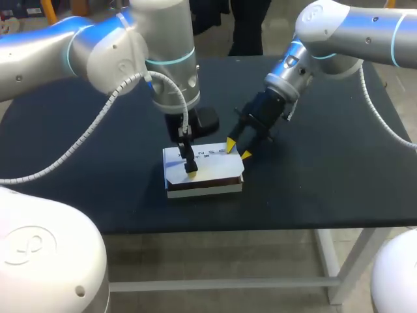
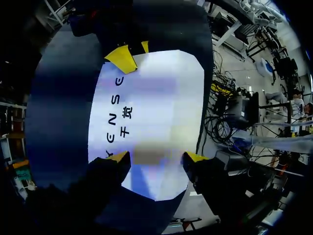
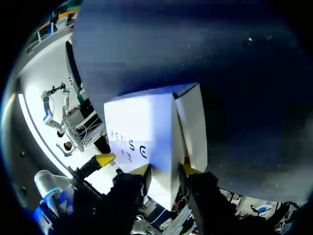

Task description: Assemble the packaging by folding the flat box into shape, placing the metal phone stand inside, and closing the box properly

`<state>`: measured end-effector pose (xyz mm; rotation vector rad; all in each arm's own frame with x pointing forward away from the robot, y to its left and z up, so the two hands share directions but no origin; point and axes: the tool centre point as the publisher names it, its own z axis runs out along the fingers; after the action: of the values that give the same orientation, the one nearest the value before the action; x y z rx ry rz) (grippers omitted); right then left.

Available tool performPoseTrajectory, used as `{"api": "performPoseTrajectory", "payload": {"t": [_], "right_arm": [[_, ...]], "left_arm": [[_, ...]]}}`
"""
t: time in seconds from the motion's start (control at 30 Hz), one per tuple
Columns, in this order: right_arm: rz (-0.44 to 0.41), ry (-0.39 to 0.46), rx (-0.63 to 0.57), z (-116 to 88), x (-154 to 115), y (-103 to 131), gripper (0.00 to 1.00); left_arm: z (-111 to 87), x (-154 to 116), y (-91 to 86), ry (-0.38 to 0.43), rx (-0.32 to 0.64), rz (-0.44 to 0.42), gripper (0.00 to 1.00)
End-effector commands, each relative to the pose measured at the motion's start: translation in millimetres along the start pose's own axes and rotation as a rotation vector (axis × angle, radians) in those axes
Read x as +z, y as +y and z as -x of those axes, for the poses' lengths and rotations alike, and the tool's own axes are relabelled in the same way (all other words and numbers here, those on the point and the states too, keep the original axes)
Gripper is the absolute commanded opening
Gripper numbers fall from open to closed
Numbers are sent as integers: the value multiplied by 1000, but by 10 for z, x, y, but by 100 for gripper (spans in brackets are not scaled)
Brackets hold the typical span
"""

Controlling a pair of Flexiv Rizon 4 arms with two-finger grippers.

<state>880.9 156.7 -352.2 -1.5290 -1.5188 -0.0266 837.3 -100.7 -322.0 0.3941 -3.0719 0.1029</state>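
Now, box under spread left fingers, its corner between parted right fingers.

Black table, not fully closed white box flat on it, near the front middle.

Black table, white legs

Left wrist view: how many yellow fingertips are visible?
4. Two on the left gripper, over the near edge of the box; two on the right gripper, at its far corner.
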Motion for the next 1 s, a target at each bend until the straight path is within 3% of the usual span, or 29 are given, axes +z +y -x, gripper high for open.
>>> {"api": "performPoseTrajectory", "payload": {"t": [0.03, 0.37, 1.0], "right_arm": [[-2, -1, 0, -7, 4, 6, 41], [-2, -1, 0, -7, 4, 6, 39], [-2, -1, 0, -7, 4, 6, 36]], "left_arm": [[-68, 13, 23, -47, 4, -8, 75], [-134, 34, 54, -106, 21, -24, 81], [-44, 99, -10, -263, 22, -41, 73]]}}
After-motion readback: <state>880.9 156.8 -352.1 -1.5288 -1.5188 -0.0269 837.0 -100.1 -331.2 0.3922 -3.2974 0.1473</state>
